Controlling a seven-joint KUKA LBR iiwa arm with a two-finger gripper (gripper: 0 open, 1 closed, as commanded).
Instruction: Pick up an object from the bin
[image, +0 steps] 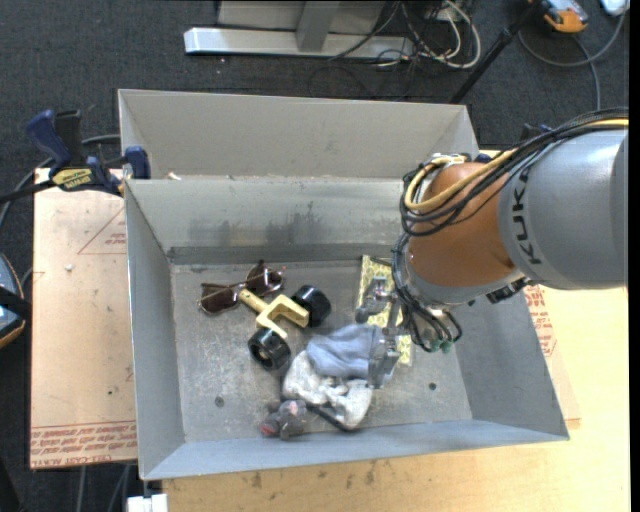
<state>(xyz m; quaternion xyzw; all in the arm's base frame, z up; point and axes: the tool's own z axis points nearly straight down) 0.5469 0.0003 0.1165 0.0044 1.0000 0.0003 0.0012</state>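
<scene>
My gripper (379, 333) hangs low over the right middle of the bin, open. One finger (375, 298) is over a yellow patterned packet (377, 272). The other finger (382, 365) is at the right edge of a crumpled grey-blue cloth (340, 350). The cloth lies just left of the gap between the fingers, and I cannot tell whether it touches them. A white crumpled cloth (322, 388) lies under and in front of the grey-blue one. The arm's orange cover hides part of the packet.
Left of the cloths lie a yellow-and-black roller-like toy (283, 320) and brown sunglasses (238, 292). A small grey and pink thing (285, 420) rests near the front wall. The arm reaches in from the right over the bin's right wall.
</scene>
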